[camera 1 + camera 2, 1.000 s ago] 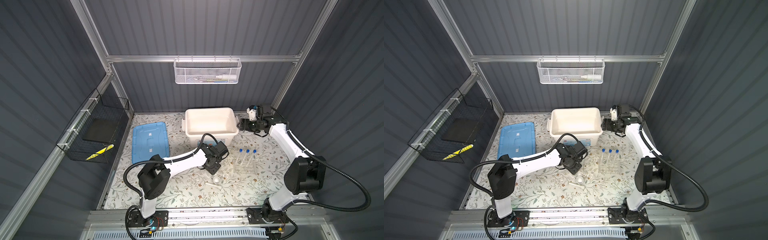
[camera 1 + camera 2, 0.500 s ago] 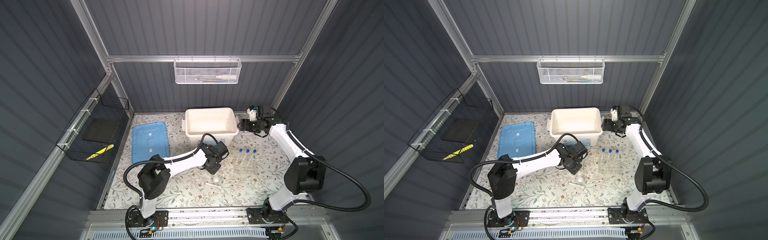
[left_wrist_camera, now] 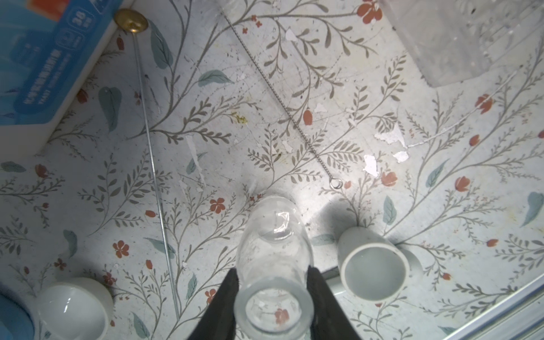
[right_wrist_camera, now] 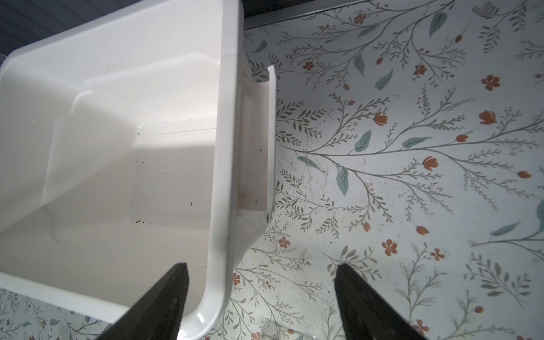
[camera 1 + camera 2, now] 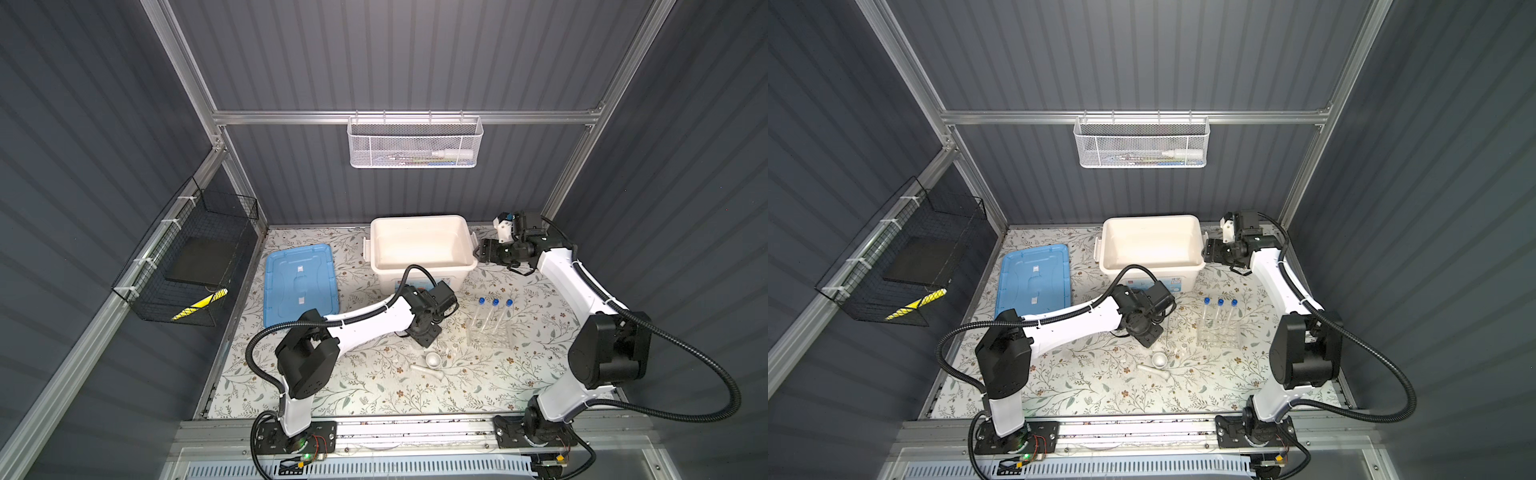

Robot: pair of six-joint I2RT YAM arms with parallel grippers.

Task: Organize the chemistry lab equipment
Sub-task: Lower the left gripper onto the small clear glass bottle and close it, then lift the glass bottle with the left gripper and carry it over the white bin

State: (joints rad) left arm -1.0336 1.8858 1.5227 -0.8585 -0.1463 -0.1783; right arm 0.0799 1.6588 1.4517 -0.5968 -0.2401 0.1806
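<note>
In the left wrist view my left gripper [image 3: 273, 270] is shut on the small clear beaker [image 3: 273, 306], one black finger against each side. Two small white bowls [image 3: 372, 266] [image 3: 73, 306] stand on either side of it. Beyond them two thin rods lie on the mat: a straight one [image 3: 153, 164] with a brass end and a twisted wire one [image 3: 282, 100]. In both top views the clear rack [image 5: 488, 332] holds three blue-capped test tubes [image 5: 494, 302], with a white bowl [image 5: 433, 359] and the pestle [image 5: 424, 370] in front of my left gripper [image 5: 426, 334]. My right gripper [image 4: 262, 294] is open and straddles the tub's rim.
The big white tub [image 5: 422, 245] stands at the back with its blue lid [image 5: 300, 286] flat on the mat to its left. A white mesh basket [image 5: 415, 143] hangs on the back wall. A black wire basket [image 5: 187, 266] hangs on the left wall.
My left gripper's jaws have narrowed a little. Neither arm has visibly moved.
</note>
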